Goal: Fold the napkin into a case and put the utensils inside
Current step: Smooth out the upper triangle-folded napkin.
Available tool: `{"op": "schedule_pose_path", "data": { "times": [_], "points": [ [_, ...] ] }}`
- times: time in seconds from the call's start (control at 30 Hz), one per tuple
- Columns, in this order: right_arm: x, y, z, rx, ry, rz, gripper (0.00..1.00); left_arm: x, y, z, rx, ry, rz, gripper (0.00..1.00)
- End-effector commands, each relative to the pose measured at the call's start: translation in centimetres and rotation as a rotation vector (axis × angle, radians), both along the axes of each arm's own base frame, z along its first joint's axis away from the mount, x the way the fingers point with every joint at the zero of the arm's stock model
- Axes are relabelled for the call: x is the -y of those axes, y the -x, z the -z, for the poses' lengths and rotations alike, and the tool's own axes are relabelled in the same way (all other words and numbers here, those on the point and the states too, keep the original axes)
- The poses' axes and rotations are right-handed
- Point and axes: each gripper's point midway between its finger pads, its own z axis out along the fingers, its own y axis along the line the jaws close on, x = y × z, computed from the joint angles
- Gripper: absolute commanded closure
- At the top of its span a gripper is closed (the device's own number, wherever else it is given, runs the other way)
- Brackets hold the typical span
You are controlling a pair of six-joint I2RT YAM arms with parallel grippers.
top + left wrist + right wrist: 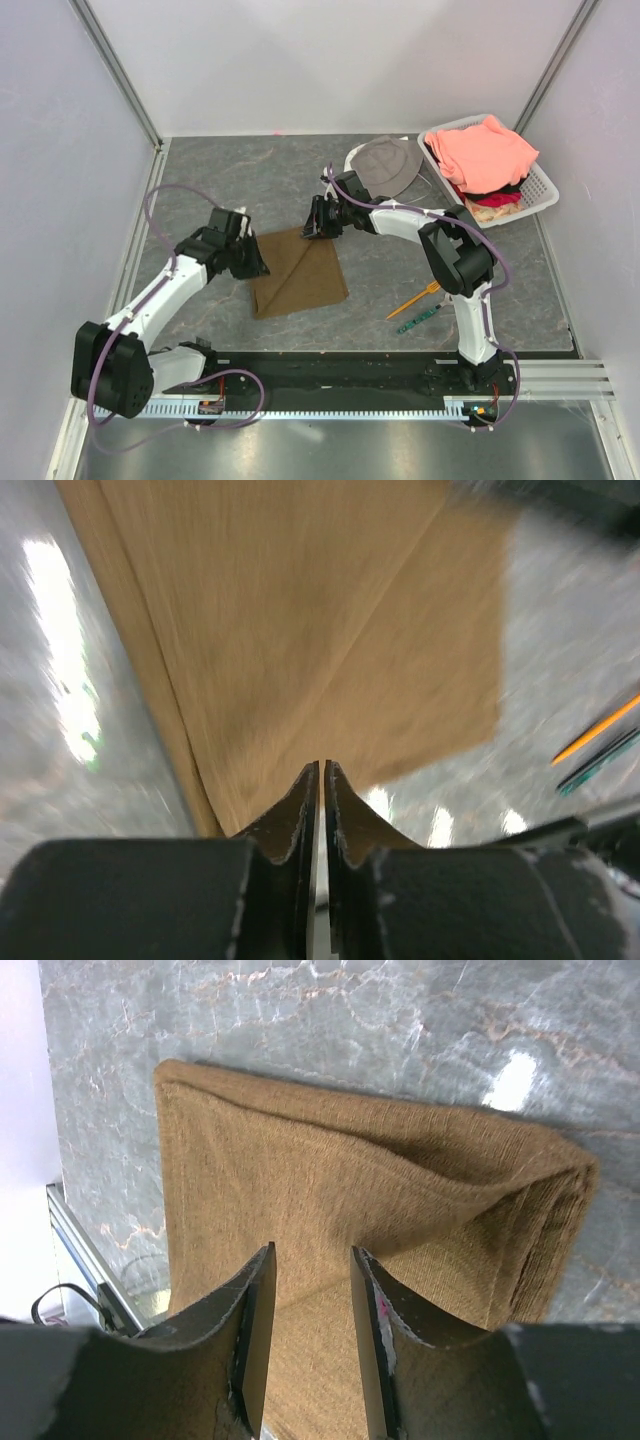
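Brown napkin (298, 272) lies part-folded mid-tabletop (220, 180); the orange fork (413, 302) and green utensil (419, 320) wait well apart to its right, not yet tucked in. Left claw (322, 766) is shut but empty, moving above the cloth's left part, likely to anchor or lift that side for another fold; right claw (310, 1252) stands half-parted astride the far corner, and whether it pinches I cannot tell. Both arms reach inward, wrists pitched down, facing across the cloth.
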Motion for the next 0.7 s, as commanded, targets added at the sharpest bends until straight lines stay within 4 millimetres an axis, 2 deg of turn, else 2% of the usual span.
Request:
{"op": "schedule_pose_path", "data": {
  "times": [0.0,0.1,0.3,0.57,0.67],
  "points": [
    [-0.8,-1.7,-1.5,0.041,-0.046,0.003,0.57,2.2,2.8,3.0,-0.143,0.111,-0.035,0.95],
    [-0.8,-2.1,-1.0,0.035,-0.044,0.005,0.58,0.9,3.6,4.7,-0.19,0.058,-0.106,0.98],
    [-0.4,-2.7,0.2,0.017,-0.039,0.012,0.59,-0.7,5.0,6.1,-0.235,0.006,-0.219,0.98],
    [-0.2,-3.0,1.4,-0.002,-0.035,0.011,0.59,-1.1,5.6,5.9,-0.224,0.018,-0.253,0.98],
    [-0.1,-3.1,1.5,-0.003,-0.032,0.014,0.59,-1.9,5.8,6.0,-0.22,-0.001,-0.306,0.98]
  ]
}}
